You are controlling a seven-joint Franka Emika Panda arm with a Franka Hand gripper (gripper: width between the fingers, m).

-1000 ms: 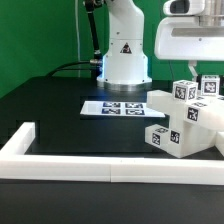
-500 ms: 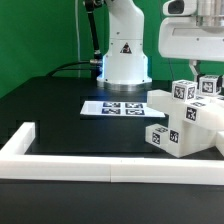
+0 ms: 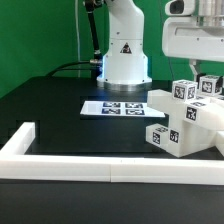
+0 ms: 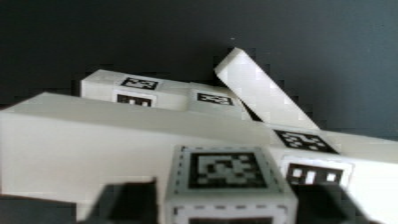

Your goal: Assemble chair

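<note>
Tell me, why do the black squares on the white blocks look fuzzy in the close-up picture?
In the wrist view the chair fills the picture so close that its tags blur at the edges; in the exterior view the chair looks sharper, though the bright white plastic hides detail.

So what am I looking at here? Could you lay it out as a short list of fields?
Scene: dark table with a robot arm's base at the back
Being built: chair, white tagged blocks clustered at the exterior view's right
Gripper: gripper directly above the chair parts; the wrist view shows a tagged block close between its fingers
Grip state: partly open; cannot tell whether it is opening
Marker board: marker board flat on the table, in front of the base
Border: white rail along the near edge
</note>
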